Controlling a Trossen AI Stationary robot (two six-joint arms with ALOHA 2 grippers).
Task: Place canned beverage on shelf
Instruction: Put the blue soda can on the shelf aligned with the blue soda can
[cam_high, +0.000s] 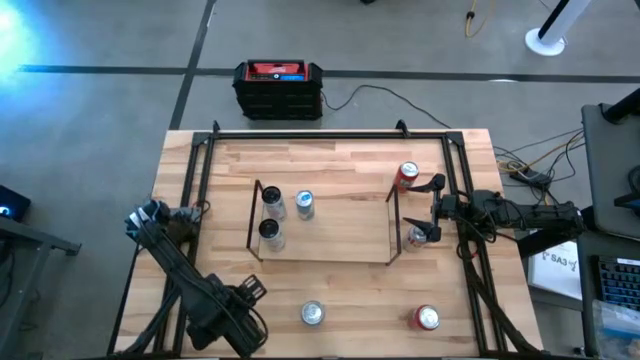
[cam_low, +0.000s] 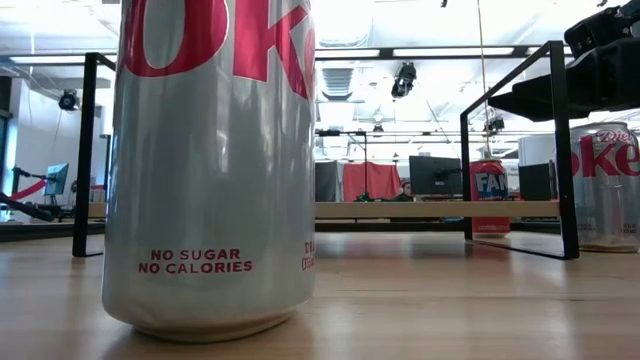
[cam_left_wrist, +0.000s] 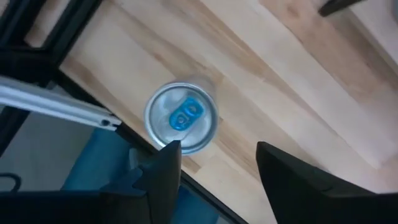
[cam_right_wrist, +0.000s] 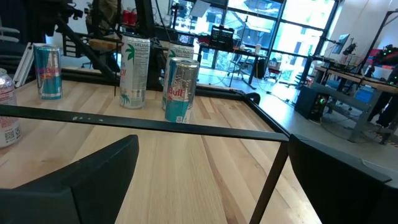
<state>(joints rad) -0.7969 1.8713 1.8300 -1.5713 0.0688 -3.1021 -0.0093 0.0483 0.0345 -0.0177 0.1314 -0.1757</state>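
Note:
The shelf (cam_high: 340, 225) stands mid-table, and three cans (cam_high: 273, 203) stand on its left part. They also show in the right wrist view (cam_right_wrist: 180, 90). My right gripper (cam_high: 432, 210) is open and empty at the shelf's right end frame (cam_right_wrist: 155, 121), above can height. A silver Diet Coke can (cam_high: 418, 236) stands under its near finger and shows in the low view (cam_low: 605, 185). A red can (cam_high: 407, 176) stands by the far finger. My left gripper (cam_left_wrist: 217, 168) is open and empty, above a silver can with a blue tab (cam_left_wrist: 181, 117) at the table's near edge (cam_high: 313, 314).
A red can (cam_high: 427, 318) stands at the near right. A black tubular frame (cam_high: 330, 133) runs around the tabletop. The silver can near the front fills the low view's left side (cam_low: 210, 160). Bare wood lies on the shelf's right part and in front of the shelf.

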